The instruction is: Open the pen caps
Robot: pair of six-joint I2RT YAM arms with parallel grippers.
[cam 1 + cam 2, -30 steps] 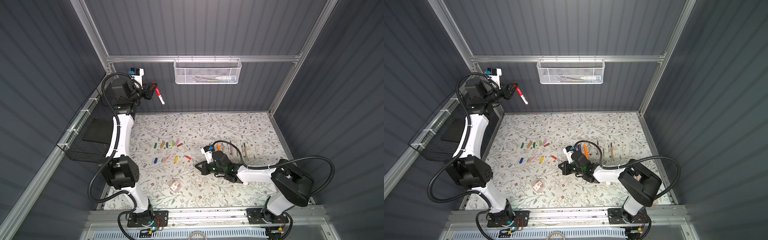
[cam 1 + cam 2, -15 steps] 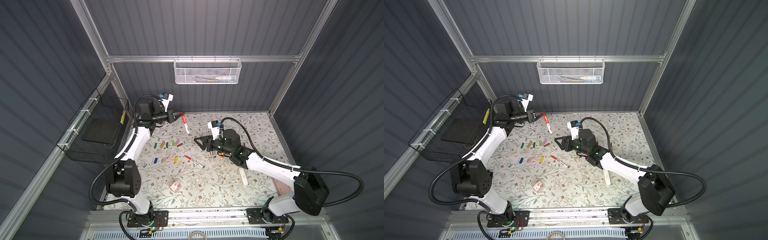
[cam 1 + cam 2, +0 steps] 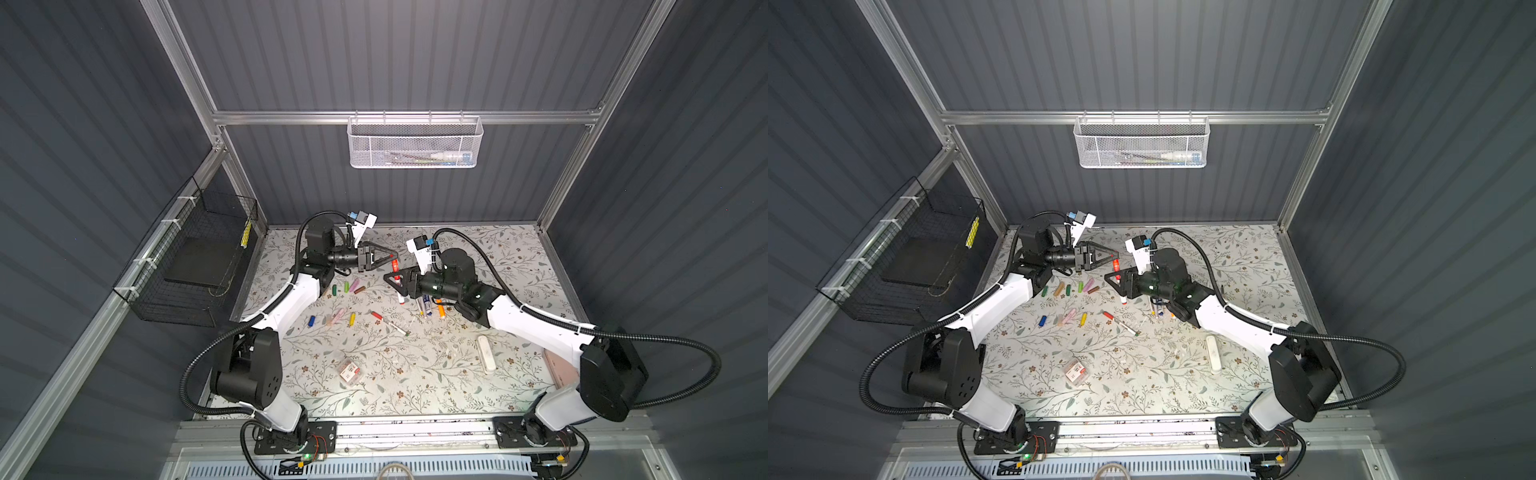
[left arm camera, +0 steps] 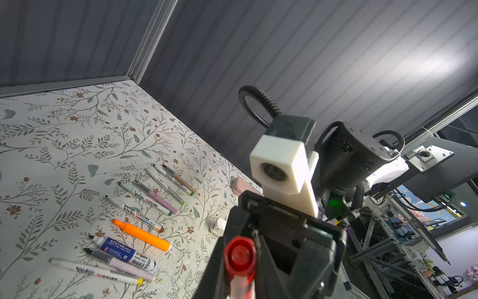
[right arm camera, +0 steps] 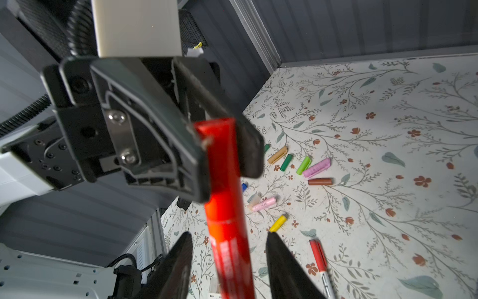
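A red pen hangs upright above the mat between both grippers. My left gripper is shut on its red cap. My right gripper is open, its fingers astride the pen's barrel with a gap on each side. Several loose pen caps lie on the mat: tan, green, pink, brown, yellow and blue.
Several uncapped pen bodies lie in a row under my right arm. A red-capped pen lies mid-mat. Nearer the front are a white oblong case and a small clear box. A black wire basket hangs on the left wall.
My left arm swung down from the upper left to the middle with the red pen. My right gripper rose from the mat, opened, and now straddles the pen's barrel, its jaws narrowing.
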